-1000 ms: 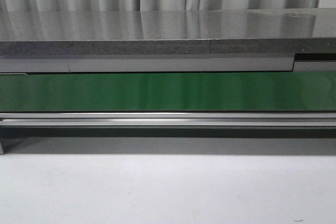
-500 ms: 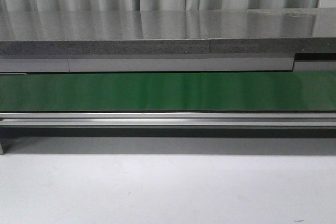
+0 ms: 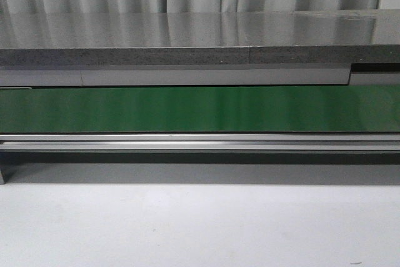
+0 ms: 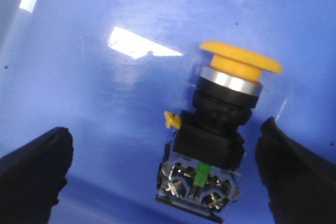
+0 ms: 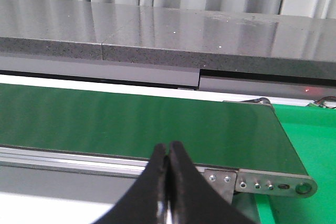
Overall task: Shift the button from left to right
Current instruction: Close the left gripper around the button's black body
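Glossy plastic button [image 4: 212, 140] with metal collar on shiny blue surface [image 4: 105, 103].

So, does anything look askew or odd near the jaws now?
Only the button: it lies tilted on the blue surface, yellow cap up and away, terminals toward the camera. The left gripper is open around it, not touching. The right gripper is shut and empty in front of the green belt.

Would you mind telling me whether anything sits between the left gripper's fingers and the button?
Nothing visible does. In the left wrist view the button lies on a blue surface between the open fingers of the left gripper, nearer one finger, with only bare blue in the gaps.
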You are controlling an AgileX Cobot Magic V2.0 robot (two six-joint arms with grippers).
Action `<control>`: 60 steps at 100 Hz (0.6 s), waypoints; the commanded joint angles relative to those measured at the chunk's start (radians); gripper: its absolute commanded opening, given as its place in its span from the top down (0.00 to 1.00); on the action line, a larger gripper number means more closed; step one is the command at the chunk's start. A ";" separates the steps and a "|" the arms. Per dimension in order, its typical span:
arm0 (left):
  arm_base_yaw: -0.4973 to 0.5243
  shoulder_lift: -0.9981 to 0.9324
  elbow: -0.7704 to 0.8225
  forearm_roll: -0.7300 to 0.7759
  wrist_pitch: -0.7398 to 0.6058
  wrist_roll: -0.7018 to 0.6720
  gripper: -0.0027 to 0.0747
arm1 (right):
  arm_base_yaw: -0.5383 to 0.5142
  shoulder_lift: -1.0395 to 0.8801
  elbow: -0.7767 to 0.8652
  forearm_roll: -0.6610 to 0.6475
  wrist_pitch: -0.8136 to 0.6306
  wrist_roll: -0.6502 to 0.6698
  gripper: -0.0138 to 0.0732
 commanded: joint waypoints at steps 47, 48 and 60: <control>0.002 -0.042 -0.028 -0.019 -0.040 0.001 0.96 | 0.002 -0.016 0.000 -0.011 -0.076 0.000 0.92; 0.002 -0.045 -0.028 -0.021 -0.040 0.001 0.96 | 0.002 -0.016 0.000 -0.011 -0.076 0.000 0.92; 0.002 -0.102 -0.034 -0.041 -0.040 0.001 0.96 | 0.002 -0.016 0.000 -0.011 -0.076 0.000 0.92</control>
